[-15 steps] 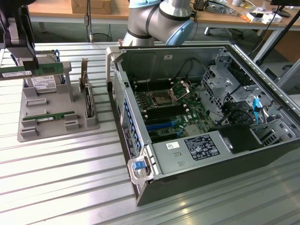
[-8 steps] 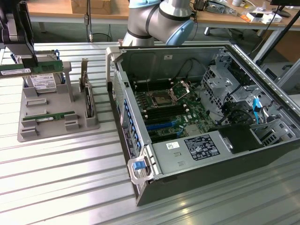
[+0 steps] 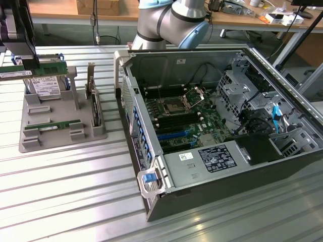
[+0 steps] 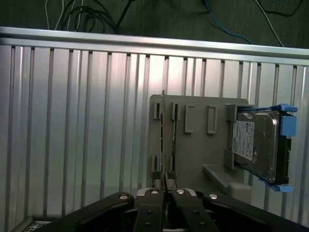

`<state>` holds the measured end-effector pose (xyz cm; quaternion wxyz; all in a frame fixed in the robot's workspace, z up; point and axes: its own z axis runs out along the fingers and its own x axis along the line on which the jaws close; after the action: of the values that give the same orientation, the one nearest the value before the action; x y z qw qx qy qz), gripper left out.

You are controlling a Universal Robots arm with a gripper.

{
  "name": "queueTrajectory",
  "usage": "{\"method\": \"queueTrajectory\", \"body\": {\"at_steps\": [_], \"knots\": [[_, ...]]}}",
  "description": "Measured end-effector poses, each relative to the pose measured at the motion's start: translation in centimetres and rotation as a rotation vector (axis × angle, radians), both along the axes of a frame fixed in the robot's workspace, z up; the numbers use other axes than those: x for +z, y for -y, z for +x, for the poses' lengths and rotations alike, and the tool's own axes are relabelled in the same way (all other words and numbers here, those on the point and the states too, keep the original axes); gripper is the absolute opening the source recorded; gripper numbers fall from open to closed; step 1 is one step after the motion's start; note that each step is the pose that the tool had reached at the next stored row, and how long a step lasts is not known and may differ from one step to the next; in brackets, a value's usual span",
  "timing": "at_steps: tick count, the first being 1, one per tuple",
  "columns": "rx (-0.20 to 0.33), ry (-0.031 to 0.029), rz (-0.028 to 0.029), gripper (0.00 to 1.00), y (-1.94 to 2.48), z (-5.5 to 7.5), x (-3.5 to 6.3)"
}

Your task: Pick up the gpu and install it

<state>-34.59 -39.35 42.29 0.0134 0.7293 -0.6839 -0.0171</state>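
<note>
– Bench point(image 3: 75, 201) is the biggest thing here, ribbed metal from end to end. What's on it?
– An open computer case point(image 3: 212, 194) on the exterior view's right, with the motherboard point(image 3: 176, 118) showing. A black label point(image 3: 217, 159) on the box inside has white print, too fine for me to read. The robot arm point(image 3: 171, 22) rises behind the case.
– And on the exterior view's left?
– A grey tray point(image 3: 35, 143) with slots. A hard drive point(image 4: 256, 145) in blue rails stands in it, and I can't make out the writing on its white label point(image 4: 243, 140). A dark card point(image 3: 94, 108) stands on edge at the side of the tray nearest the case. A green stick point(image 3: 53, 124) stands on edge in a slot.
– The jaws?
– Nearly together, clamped on one end of a RAM stick point(image 4: 164, 140), a thin green board seen edge-on from the wrist.
– So where does it sit from there?
– It runs straight out from between them, over the tray's slots and beside the hard drive, well apart from the case. Whether it touches the tray, I can't tell.
</note>
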Motion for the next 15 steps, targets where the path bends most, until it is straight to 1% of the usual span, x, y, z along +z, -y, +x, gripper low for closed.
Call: {"method": "queueTrajectory", "body": {"at_steps": [9,15], "knots": [[0.0,-0.0003,-0.0002,0.13,0.0,0.22,0.02],[0.0,-0.0001,-0.0001,0.13,0.0,0.73,0.01]]}}
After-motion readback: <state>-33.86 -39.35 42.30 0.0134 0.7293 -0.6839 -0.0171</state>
